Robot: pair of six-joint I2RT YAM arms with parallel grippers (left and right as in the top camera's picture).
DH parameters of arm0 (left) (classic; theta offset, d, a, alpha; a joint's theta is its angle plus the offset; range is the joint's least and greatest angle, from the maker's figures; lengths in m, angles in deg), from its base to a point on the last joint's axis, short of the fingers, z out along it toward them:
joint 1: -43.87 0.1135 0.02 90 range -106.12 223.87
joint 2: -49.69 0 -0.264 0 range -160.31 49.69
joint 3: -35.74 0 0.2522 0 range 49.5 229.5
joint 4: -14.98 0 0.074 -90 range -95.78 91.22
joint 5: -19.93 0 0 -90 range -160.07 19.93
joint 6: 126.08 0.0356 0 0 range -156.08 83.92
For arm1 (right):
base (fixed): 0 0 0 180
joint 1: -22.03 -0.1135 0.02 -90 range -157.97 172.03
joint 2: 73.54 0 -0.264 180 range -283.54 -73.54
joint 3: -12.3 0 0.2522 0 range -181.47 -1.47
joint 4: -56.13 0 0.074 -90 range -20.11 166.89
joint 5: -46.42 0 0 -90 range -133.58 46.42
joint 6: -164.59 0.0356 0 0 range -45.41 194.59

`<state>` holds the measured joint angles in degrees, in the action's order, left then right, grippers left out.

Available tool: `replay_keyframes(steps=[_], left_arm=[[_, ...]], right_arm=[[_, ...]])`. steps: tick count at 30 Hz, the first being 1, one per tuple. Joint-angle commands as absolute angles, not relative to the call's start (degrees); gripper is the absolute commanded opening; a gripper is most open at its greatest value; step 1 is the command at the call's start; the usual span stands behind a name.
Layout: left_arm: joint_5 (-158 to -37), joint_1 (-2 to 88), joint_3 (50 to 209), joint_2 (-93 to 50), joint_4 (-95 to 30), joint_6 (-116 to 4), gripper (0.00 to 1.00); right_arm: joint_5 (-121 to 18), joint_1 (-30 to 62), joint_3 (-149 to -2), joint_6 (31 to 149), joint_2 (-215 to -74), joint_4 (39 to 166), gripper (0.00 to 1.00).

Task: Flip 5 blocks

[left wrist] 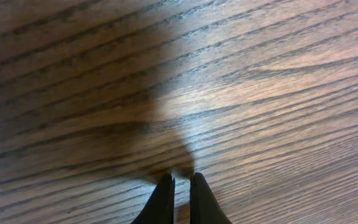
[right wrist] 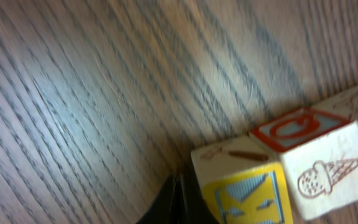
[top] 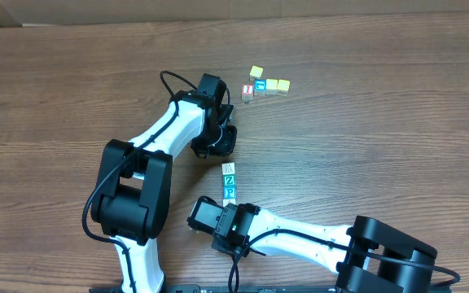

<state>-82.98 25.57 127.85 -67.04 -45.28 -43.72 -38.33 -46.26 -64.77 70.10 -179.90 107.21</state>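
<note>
**Both grippers shut and empty, low over the brown wood-grain table; no block is held.**

The right gripper, its fingers pressed together on nothing, sits just beside a short row of small wooden cubes: a whitish cube nearest, then a teal-faced P cube, a green-faced Z cube next, and a whitish cube farthest. A cube with a yellow-and-blue side face almost touches its tip, so it is probably set to push the row of cubes rather than pinch one. The left gripper, also shut, points at bare table on the row's far side. Beyond it lies a tight cluster where yellow-tan cubes crowd a red-faced cube and a blue cube with a white letter, which could get knocked.
</note>
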Motion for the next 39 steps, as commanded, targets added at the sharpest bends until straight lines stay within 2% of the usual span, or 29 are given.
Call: replay_keyframes(steps=[1,39], left_arm=[[-83.68,25.46,127.48,-68.06,-45.04,-41.79,0.04],[-83.66,25.42,127.48,-68.06,-46.11,-39.89,0.04]], right_arm=[[-37.71,-46.37,-64.4,69.58,-180.19,108.63,0.04],[-37.67,-44.05,-64.4,68.11,-180.19,106.75,0.04]])
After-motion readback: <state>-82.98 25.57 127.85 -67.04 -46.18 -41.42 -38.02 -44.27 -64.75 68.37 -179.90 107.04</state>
